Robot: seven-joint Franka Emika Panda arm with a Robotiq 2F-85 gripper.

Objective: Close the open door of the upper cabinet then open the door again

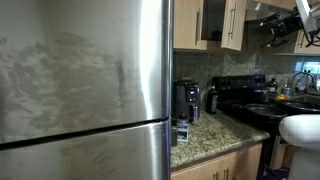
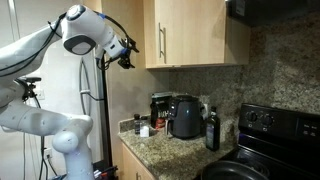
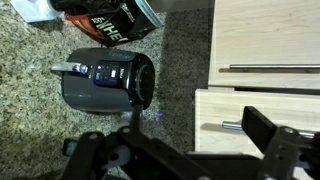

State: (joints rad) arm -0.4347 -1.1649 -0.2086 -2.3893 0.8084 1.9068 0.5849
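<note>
The arm (image 2: 81,30) stands bent at the cabinet's (image 2: 149,30) left, its forearm raised and its gripper (image 2: 125,52) held level, pointing at the cabinet side. The fingers (image 3: 268,128) are spread and hold nothing. The door (image 2: 188,30) stands partly open, its bar handle (image 2: 163,40) by the edge nearest the gripper, which is close to it but not touching. Below the cabinet, a black appliance (image 3: 105,80) sits on the granite counter (image 3: 30,110). The package (image 3: 105,22) beside it bears white letters reading "WHEY".
</note>
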